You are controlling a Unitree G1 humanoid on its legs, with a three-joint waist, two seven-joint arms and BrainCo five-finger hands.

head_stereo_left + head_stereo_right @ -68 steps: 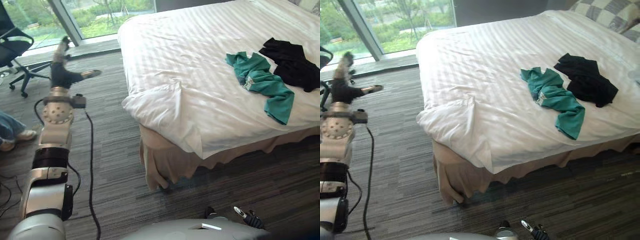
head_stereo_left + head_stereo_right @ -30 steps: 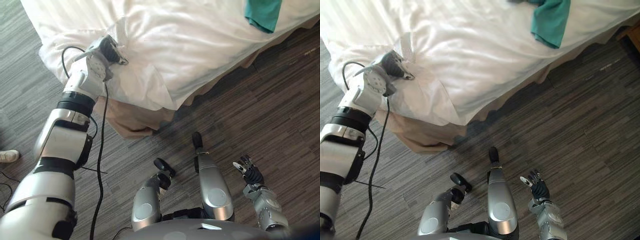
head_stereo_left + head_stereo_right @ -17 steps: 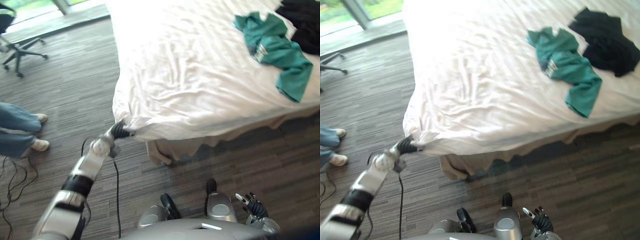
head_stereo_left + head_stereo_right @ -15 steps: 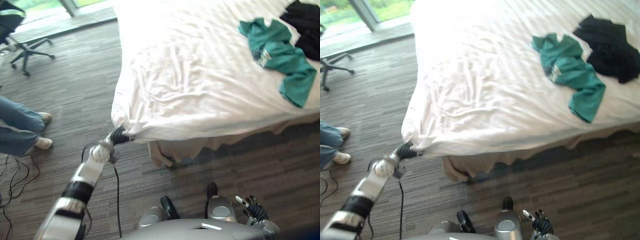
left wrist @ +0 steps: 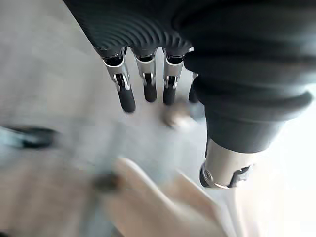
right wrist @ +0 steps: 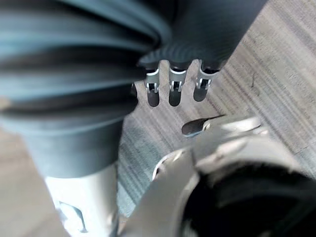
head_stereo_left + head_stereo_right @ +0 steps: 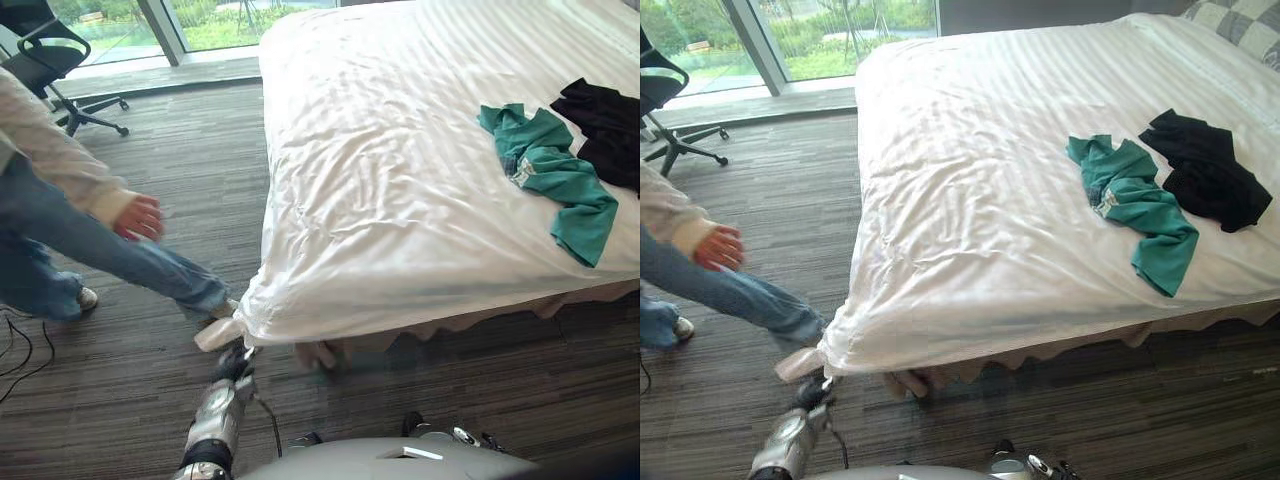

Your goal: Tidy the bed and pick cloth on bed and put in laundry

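Observation:
A teal cloth point(image 7: 553, 181) and a black cloth point(image 7: 606, 124) lie on the right side of the bed's white duvet point(image 7: 400, 180). The duvet's near left corner point(image 7: 220, 331) hangs over the bed's edge. My left hand point(image 7: 233, 362) is low, just under that corner; in the left wrist view its fingers point(image 5: 149, 89) are straight, with blurred white cloth past them and nothing between them. My right hand point(image 6: 170, 94) hangs open over the carpet, far from both cloths.
A person stands at the left in jeans point(image 7: 120, 258), one hand point(image 7: 137, 216) reaching toward the bed's corner. An office chair point(image 7: 50, 55) stands at the back left by the window point(image 7: 200, 15). Striped carpet point(image 7: 500, 370) runs along the bed's near side.
The camera has shifted. My left hand, which was pulling the duvet's corner, now sits lower beneath it. A person has stepped in from the left toward that corner.

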